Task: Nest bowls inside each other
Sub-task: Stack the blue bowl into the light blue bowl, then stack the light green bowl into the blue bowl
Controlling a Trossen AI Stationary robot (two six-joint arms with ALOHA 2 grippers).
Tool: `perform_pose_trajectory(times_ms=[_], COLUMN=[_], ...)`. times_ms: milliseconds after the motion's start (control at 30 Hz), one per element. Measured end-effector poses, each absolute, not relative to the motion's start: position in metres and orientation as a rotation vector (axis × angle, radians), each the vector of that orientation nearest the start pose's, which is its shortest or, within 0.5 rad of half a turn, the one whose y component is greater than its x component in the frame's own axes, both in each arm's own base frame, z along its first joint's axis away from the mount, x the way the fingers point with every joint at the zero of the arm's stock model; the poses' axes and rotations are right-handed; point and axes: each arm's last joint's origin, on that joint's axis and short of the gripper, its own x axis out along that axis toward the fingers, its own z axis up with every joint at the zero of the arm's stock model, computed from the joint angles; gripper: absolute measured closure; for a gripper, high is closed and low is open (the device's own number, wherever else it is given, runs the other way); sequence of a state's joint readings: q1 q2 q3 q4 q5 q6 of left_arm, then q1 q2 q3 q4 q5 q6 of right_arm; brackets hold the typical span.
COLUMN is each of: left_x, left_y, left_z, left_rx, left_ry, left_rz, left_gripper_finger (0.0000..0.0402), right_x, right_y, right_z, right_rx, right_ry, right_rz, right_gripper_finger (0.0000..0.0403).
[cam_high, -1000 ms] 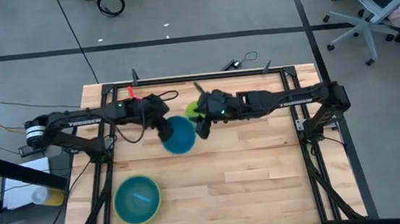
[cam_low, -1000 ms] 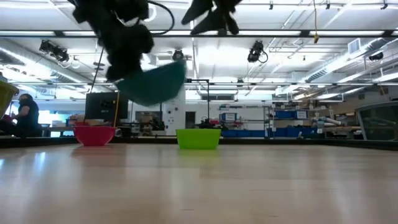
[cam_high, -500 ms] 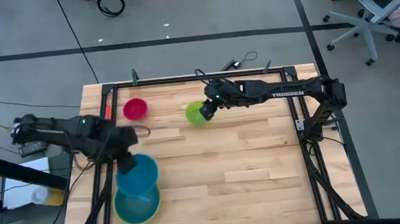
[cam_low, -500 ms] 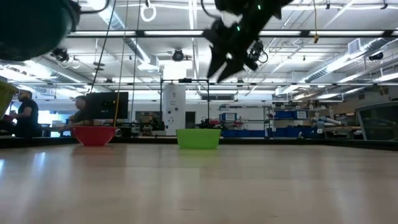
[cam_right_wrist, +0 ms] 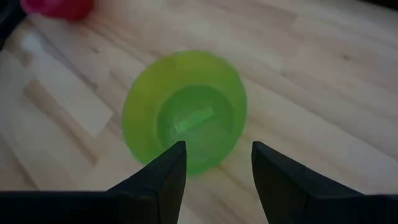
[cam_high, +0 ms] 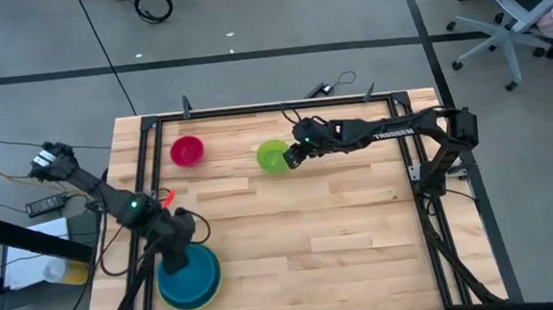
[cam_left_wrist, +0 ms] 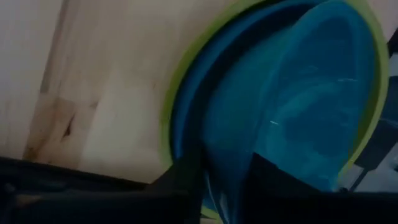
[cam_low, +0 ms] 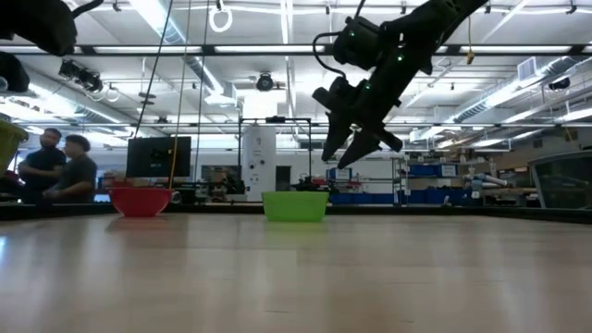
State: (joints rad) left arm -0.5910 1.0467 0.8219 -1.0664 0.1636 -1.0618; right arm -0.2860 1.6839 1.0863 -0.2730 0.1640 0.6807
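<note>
At the table's near-left corner the large lime-green bowl point(cam_left_wrist: 166, 124) holds the teal-blue bowl point(cam_left_wrist: 193, 93), and the light blue bowl point(cam_high: 191, 276) point(cam_left_wrist: 298, 112) lies inside that. My left gripper point(cam_high: 179, 249) point(cam_left_wrist: 224, 186) points down at the far rim of this stack, open, its fingers astride the light blue bowl's wall. The small green bowl point(cam_high: 273, 156) point(cam_right_wrist: 185, 112) and the magenta-red bowl point(cam_high: 187, 151) point(cam_low: 141, 201) rest on their bases near the far edge. My right gripper point(cam_high: 293, 158) point(cam_right_wrist: 216, 171) hangs open just above and to the right of the green bowl. My left gripper has one finger point(cam_left_wrist: 186, 180) outside and one finger point(cam_left_wrist: 273, 180) inside the light blue bowl's rim point(cam_left_wrist: 217, 162), coming from above. The bowl sits in the teal-blue bowl. I cannot tell whether the fingers touch the wall.
Bare wood point(cam_high: 343, 229) fills the table's middle and right. Black frame rails point(cam_high: 262, 107) run along the edges. In the low view two people point(cam_low: 55, 166) stand beyond the table's far left.
My left gripper has swung from the table's far middle toward the near-left corner, carrying the light blue bowl, which now lies inside the teal-blue bowl. My right gripper has come down toward the small green bowl and tipped further downward.
</note>
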Motion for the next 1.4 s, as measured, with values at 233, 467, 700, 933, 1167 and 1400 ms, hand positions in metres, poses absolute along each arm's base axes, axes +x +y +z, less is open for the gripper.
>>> perform_pose_trajectory(times_ms=[233, 467, 700, 933, 1167, 1400], left_x=[0.135, 0.136, 0.142, 0.157, 0.177, 0.207], left_y=[-0.099, -0.097, -0.081, -0.048, -0.007, 0.021], left_z=[0.245, 0.266, 0.283, 0.284, 0.294, 0.318], left_rx=[-0.648, -0.734, -0.714, -0.714, -0.725, -0.586], left_ry=[1.448, 1.368, 1.161, 0.947, 0.647, 0.349], left_rz=[0.132, 0.106, 0.240, 0.528, 0.739, 0.646], left_gripper_finger=[0.0212, 0.0157, 0.0160, 0.0174, 0.0175, 0.0176], right_x=[0.337, 0.346, 0.351, 0.354, 0.363, 0.383], right_y=[-0.122, -0.130, -0.132, -0.125, -0.099, -0.085], right_z=[0.184, 0.163, 0.139, 0.140, 0.185, 0.233], right_rx=[0.774, 0.830, 0.877, 0.834, 0.715, 0.592], right_ry=[0.703, 0.724, 0.768, 0.779, 0.661, 0.532], right_rz=[-0.725, -0.675, -0.655, -0.619, -0.589, -0.567], right_gripper_finger=[0.0218, 0.0218, 0.0237, 0.0386, 0.0395, 0.0396])
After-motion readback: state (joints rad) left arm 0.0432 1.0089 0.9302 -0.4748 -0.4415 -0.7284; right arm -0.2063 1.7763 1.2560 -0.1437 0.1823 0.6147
